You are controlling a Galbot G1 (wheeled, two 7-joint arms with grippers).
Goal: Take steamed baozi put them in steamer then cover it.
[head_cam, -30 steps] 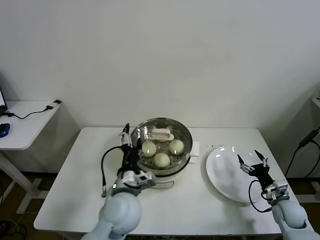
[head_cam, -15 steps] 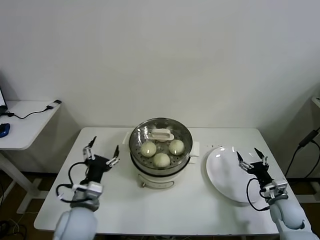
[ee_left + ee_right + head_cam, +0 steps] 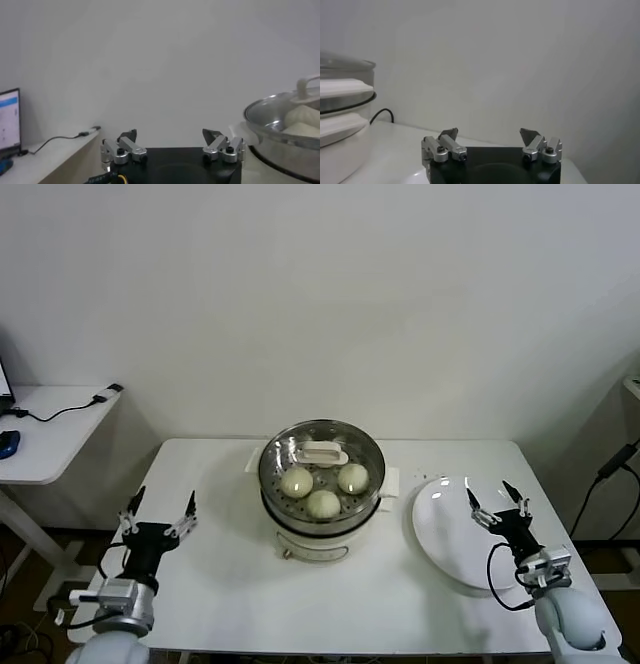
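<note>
Closest to me, my left gripper (image 3: 159, 513) hangs over the near left part of the white counter (image 3: 230, 594). Its fingers are spread wide and hold nothing. My right gripper (image 3: 497, 503) is over the white plate (image 3: 447, 534) on the near right side, also spread wide with nothing in it. Both are well apart from the steamer (image 3: 322, 484), which sits in the middle of the counter. I can see three baozi (image 3: 323, 503) inside it. The cover (image 3: 322, 456) lies on top of the steamer, with its white handle near the back. Far left, I see a small side table (image 3: 45, 434).
</note>
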